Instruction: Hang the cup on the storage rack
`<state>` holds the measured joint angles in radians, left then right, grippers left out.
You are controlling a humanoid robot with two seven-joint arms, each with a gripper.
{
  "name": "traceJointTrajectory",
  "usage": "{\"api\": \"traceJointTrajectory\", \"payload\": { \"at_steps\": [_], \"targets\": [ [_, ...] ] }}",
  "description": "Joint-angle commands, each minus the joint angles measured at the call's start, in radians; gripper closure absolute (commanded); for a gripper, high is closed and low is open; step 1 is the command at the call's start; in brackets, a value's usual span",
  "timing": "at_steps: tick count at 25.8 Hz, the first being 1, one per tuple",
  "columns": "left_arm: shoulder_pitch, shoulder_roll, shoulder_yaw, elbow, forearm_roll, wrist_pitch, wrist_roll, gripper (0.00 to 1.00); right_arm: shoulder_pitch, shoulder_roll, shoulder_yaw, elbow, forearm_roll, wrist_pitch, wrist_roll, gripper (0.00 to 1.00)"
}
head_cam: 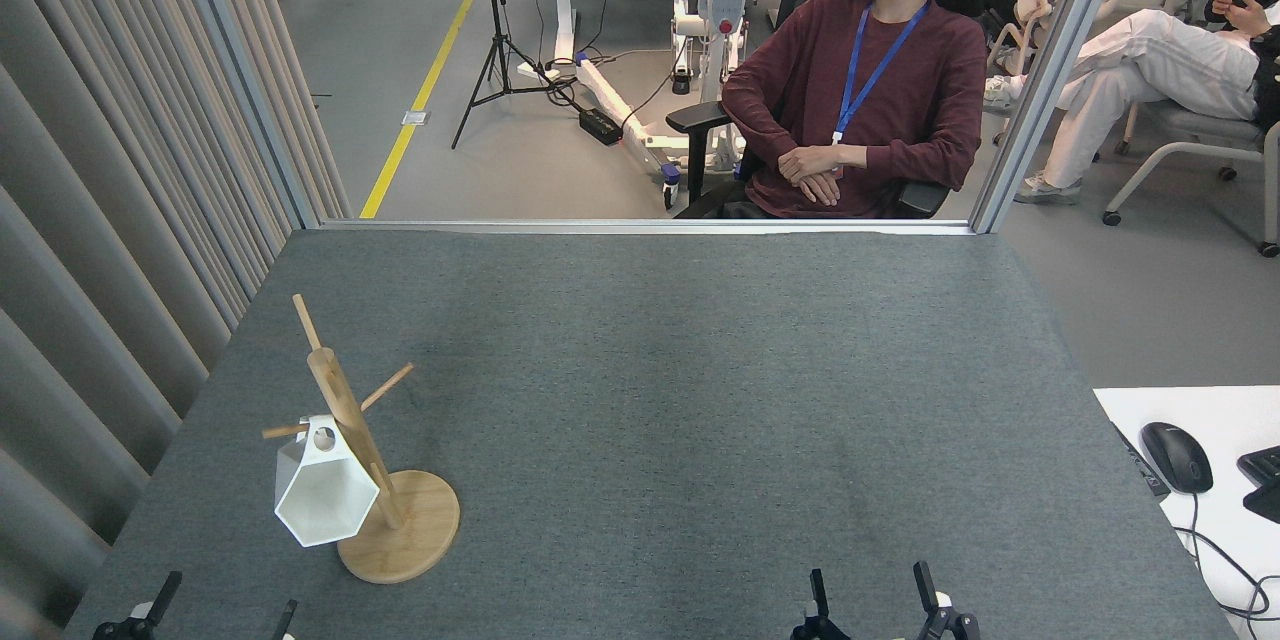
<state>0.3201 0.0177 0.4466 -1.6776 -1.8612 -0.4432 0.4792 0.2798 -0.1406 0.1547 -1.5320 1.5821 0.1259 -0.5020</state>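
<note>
- A grey felt-like table [700,400] fills the view, with ribbed curtain panels on the left, a white desk with a mouse [1176,456] at the right, and a seated person [860,90] behind the far edge.
- The rack [345,420] stands near the table's front-left corner on its round base, post leaning slightly, 3 pegs showing.
- The cup [322,487] hangs from the left peg by its tab hole, rim tipped down toward the camera, touching or just beside the post; I judge the hanging done.
- It looks rigid, light and smooth, likely brittle; the faceted body gives flat faces to hold, the tab is too small to pinch.
- Left gripper [210,613] sits at the bottom edge, fingers apart, clear of the cup.
- Right gripper [875,602] is low at the bottom, fingers apart, holding nothing.
- Open table lies to the right; the left edge and curtain are near the rack.
</note>
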Motion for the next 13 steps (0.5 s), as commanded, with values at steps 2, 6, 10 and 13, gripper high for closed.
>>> {"api": "traceJointTrajectory", "payload": {
  "at_steps": [2, 6, 10, 13],
  "targets": [
    [0.011, 0.004, 0.037, 0.003, 0.306, -0.16, -0.205, 0.01, 0.093, 0.015, -0.089, -0.045, -0.04, -0.1, 0.008, 0.02],
    [0.025, 0.008, 0.032, 0.004, 0.421, -0.158, -0.309, 0.01, 0.2, 0.036, -0.103, -0.108, -0.091, -0.141, 0.008, 0.02],
    [0.025, 0.008, 0.029, 0.006, 0.424, -0.161, -0.33, 0.01, 0.246, 0.027, -0.107, -0.158, -0.093, -0.144, -0.003, 0.02],
    [0.025, 0.008, 0.029, 0.007, 0.433, -0.158, -0.346, 0.01, 0.245, 0.016, -0.11, -0.162, -0.091, -0.144, -0.007, 0.02]
  ]
}}
